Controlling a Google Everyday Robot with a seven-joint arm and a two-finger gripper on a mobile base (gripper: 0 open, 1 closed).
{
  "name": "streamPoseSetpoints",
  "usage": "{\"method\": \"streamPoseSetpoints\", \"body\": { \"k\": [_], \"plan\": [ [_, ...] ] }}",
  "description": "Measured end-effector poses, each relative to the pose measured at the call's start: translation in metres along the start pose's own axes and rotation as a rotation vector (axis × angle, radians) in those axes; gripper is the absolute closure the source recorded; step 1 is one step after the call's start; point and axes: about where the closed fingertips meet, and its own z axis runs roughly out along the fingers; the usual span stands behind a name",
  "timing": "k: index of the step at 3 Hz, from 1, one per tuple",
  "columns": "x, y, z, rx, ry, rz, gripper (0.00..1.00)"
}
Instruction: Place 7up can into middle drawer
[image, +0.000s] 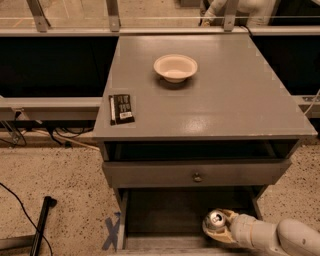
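Observation:
The 7up can (216, 219) shows its shiny silver pull-tab top; it stands upright over the right front part of the middle drawer (165, 212), which is pulled open at the bottom of the grey cabinet and has a dark bare floor. My gripper (219, 229) reaches in from the lower right on a white arm, its cream fingers (231, 218) opening around the can. I cannot tell whether the can rests on the drawer floor or hangs just above it; its sides are mostly hidden by the fingers.
A grey drawer front with a round metal knob (197, 177) sits closed just above the open drawer. On the cabinet top (235, 100) are a cream bowl (175, 67) and a dark snack packet (121, 108). A black pole (41, 225) lies on the floor at left.

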Motion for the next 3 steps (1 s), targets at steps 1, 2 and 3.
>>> {"method": "streamPoseSetpoints", "body": {
  "k": [1,2,3],
  "plan": [
    [-0.0007,0.0009,0.0014,-0.003,-0.001,0.0,0.04],
    [-0.001,0.0013,0.0021,-0.005,-0.002,-0.001,0.0],
    [-0.001,0.0013,0.0021,-0.005,-0.002,-0.001,0.0]
  ]
}}
